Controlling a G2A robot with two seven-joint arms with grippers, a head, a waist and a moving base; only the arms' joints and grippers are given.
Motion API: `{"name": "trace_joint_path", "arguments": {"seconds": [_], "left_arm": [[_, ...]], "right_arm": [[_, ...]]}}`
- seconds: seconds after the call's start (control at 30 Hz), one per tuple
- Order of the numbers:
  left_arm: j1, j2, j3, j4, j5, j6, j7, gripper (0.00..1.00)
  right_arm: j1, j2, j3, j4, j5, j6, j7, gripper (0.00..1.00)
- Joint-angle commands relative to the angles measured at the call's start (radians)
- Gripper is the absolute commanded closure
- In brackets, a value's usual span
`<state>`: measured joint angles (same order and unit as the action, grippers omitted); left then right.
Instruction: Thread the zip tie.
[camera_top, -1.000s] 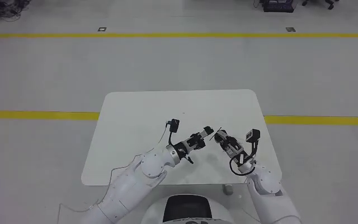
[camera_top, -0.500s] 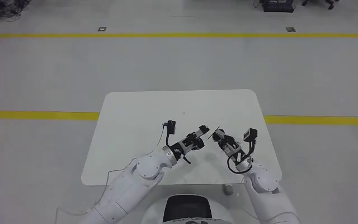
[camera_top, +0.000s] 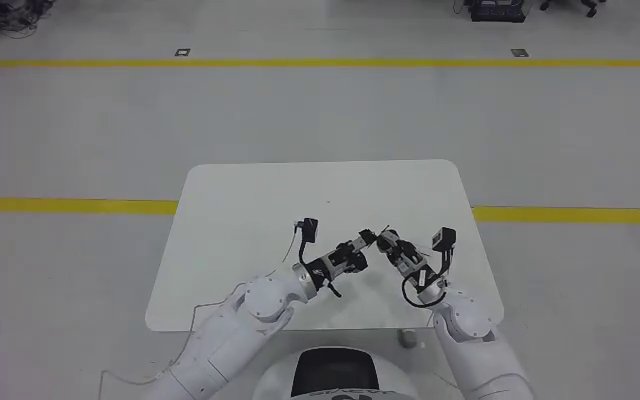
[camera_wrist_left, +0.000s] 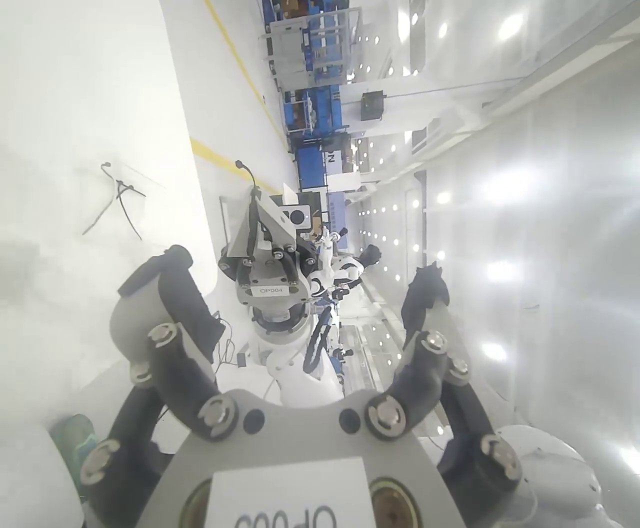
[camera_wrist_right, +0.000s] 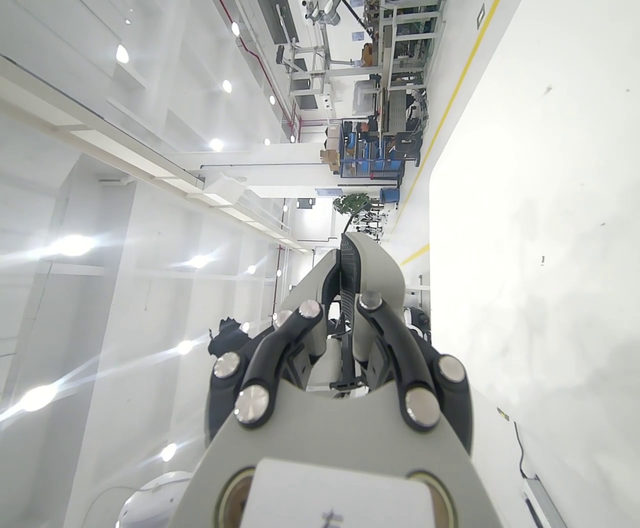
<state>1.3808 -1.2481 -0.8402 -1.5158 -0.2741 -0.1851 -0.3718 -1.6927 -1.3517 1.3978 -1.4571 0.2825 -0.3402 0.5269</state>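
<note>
There are two grippers, one table and one zip tie that can be counted with certainty. Over the near half of the table (camera_top: 300, 190), right of its middle, the two grippers face each other tip to tip and are just beside one another.

The left gripper (camera_top: 368, 238) is on the left. In its own wrist view, the left gripper (camera_wrist_left: 300, 267) has its two fingers (camera_wrist_left: 170, 280) spread wide apart, with nothing between them and nothing touching the pads.

The right gripper (camera_top: 389, 241) is on the right. In its own wrist view, the right gripper (camera_wrist_right: 346, 245) has its two fingers pressed together along the length of their pads. They are clamped on the zip tie (camera_top: 381, 231), a thin dark strip that sticks out of the fingertips and slants towards the far right, above the gap between the two grippers. In the left wrist view the zip tie (camera_wrist_left: 246, 174) rises from the right gripper's tips as a bent strand with a small knob at its end, clear of the left gripper's fingers.

To the left of the right gripper in the left wrist view, a few thin dark strands (camera_wrist_left: 117, 200) lie crossed on the table (camera_wrist_left: 75, 125). Whether they are more ties or shadows cannot be told, nor can their number.

Beyond the table, two yellow floor lines (camera_top: 90, 205) run from left to right, one level with the table and one far off.
</note>
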Motion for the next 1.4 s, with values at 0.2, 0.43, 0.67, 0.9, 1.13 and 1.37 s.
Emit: {"name": "trace_joint_path", "arguments": {"seconds": [0.2,0.43,0.67,0.9,1.13,1.37], "left_arm": [[-0.006,0.002,-0.003,0.005,0.030,-0.002,0.010,0.00],[-0.010,0.002,-0.003,0.010,0.031,-0.010,0.005,0.00],[-0.008,0.002,-0.001,0.009,0.011,-0.015,0.000,0.00],[-0.011,0.001,-0.008,0.038,-0.082,-0.036,-0.057,0.00],[-0.025,0.004,-0.011,0.058,-0.067,-0.048,-0.083,0.00],[-0.020,0.003,-0.010,0.060,-0.090,-0.046,-0.076,0.00]], "right_arm": [[0.001,0.001,-0.001,0.000,-0.008,0.000,-0.006,1.00],[0.000,0.004,-0.012,-0.013,-0.030,0.005,-0.009,1.00],[0.001,0.004,-0.018,-0.017,-0.032,0.004,-0.023,1.00],[0.006,0.008,-0.030,-0.016,-0.046,0.001,-0.022,1.00],[0.008,0.012,-0.033,-0.016,-0.040,0.005,-0.008,1.00],[0.007,0.013,-0.038,-0.021,-0.048,0.007,-0.028,1.00]]}}
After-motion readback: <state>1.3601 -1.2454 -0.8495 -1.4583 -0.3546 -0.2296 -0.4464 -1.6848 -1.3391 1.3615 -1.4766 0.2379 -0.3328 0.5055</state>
